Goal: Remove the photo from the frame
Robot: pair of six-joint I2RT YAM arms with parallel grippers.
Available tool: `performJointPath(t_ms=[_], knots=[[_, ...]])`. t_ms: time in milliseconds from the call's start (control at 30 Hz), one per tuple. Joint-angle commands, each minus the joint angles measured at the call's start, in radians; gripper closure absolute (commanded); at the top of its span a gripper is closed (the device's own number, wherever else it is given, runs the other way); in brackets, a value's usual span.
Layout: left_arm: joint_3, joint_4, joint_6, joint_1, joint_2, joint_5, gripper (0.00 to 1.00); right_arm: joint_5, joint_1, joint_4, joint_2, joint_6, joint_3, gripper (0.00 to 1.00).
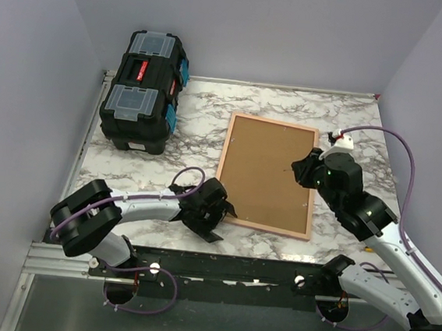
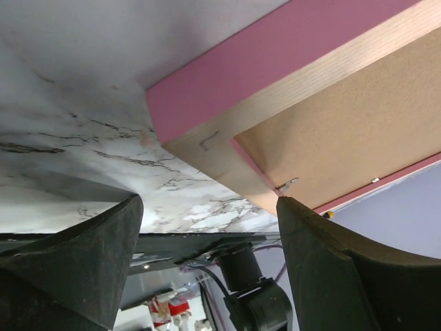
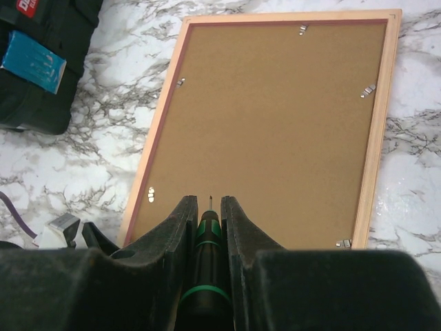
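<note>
Frame (image 1: 267, 172) back-up on tabletop (image 1: 211, 110), centre of top view, photo presumably hidden beneath. Left pincer (image 1: 220, 219) apart beside its lower-left corner, probably for steadying. Right pincer (image 3: 207, 207) clamped on screwdriver (image 3: 205, 238), tip toward backing clips (image 3: 367, 90).

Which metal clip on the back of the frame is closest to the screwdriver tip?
The lower clip on the left edge of the frame in the right wrist view, just left of the screwdriver tip; the other four lie farther off.
</note>
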Motion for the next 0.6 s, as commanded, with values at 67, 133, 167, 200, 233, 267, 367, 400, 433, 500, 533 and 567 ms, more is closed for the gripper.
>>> performJointPath(t_ms=[67, 133, 167, 200, 233, 267, 367, 400, 433, 500, 533, 567], knots=[[-0.015, 0.017, -0.098, 0.0, 0.084, -0.07, 0.19, -0.034, 0.007, -0.044, -0.028, 0.007, -0.025, 0.99], [-0.005, -0.004, -0.1, 0.0, 0.1, -0.07, 0.19, -0.034, 0.006, -0.049, -0.033, 0.004, -0.026, 0.99], [-0.002, -0.014, -0.105, 0.0, 0.108, -0.071, 0.22, -0.031, 0.006, -0.052, -0.038, 0.003, -0.026, 0.99], [0.006, -0.03, -0.105, -0.001, 0.114, -0.08, 0.27, -0.025, 0.007, -0.055, -0.042, 0.002, -0.025, 0.99], [0.02, -0.059, -0.097, 0.0, 0.124, -0.095, 0.33, -0.023, 0.007, -0.055, -0.045, 0.002, -0.024, 0.99], [0.05, -0.102, -0.089, 0.0, 0.135, -0.133, 0.35, -0.02, 0.007, -0.056, -0.048, 0.002, -0.024, 0.99], [0.109, -0.2, -0.074, 0.002, 0.179, -0.146, 0.43, -0.025, 0.007, -0.051, -0.049, 0.0, -0.023, 0.99], [0.111, -0.193, -0.073, 0.001, 0.189, -0.148, 0.46, -0.026, 0.007, -0.049, -0.049, 0.0, -0.023, 0.99], [0.109, -0.189, -0.072, 0.001, 0.195, -0.147, 0.51, -0.026, 0.007, -0.048, -0.048, -0.002, -0.024, 0.99], [0.112, -0.197, -0.064, 0.002, 0.202, -0.156, 0.55, -0.024, 0.007, -0.048, -0.046, -0.002, -0.026, 0.99], [0.117, -0.212, -0.059, 0.004, 0.205, -0.167, 0.57, -0.024, 0.007, -0.048, -0.043, -0.004, -0.027, 0.99], [0.123, -0.223, -0.046, 0.007, 0.208, -0.183, 0.59, -0.026, 0.007, -0.045, -0.044, -0.003, -0.028, 0.99]])
